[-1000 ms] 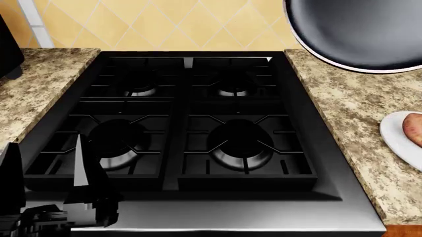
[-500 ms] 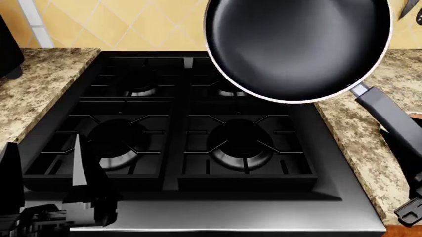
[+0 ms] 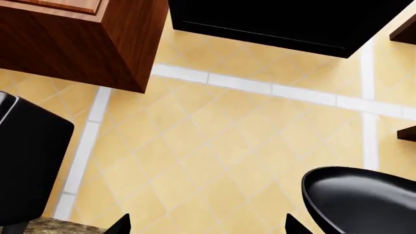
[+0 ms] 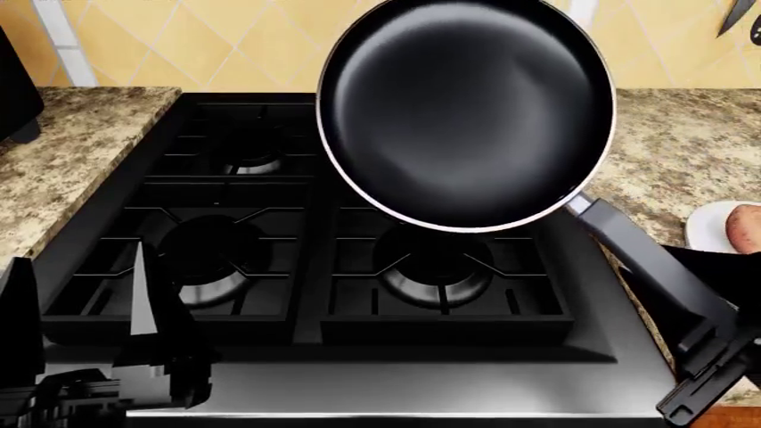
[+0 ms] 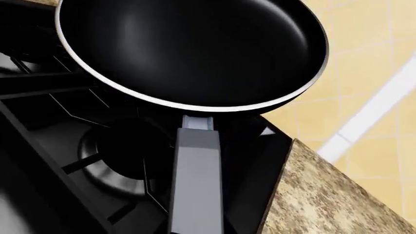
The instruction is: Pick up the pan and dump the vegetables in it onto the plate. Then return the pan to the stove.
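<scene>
The black pan (image 4: 466,111) hangs empty in the air above the stove's (image 4: 238,223) right-hand burners, its inside tilted toward me. Its grey handle (image 4: 642,263) runs down to my right gripper (image 4: 711,361), which is shut on the handle's end. The right wrist view shows the pan (image 5: 195,48) and its handle (image 5: 198,185) over a burner (image 5: 110,156). At the right edge, the white plate (image 4: 711,227) carries the potato (image 4: 748,229). My left gripper (image 4: 84,308) stands open and empty at the stove's front left corner. In its wrist view the left gripper (image 3: 208,226) faces the tiled wall, with the pan's rim (image 3: 364,200) beside it.
Speckled granite counter (image 4: 71,160) flanks the stove on both sides. A black appliance (image 4: 14,89) stands at the far left, also in the left wrist view (image 3: 26,170). A wooden cabinet (image 3: 85,39) hangs above. A knife tip (image 4: 737,18) shows on the wall at upper right.
The pan has swung left and lower, from over the right counter to above the stove's right burners. Its handle and my right gripper came into view. The left arm stayed still.
</scene>
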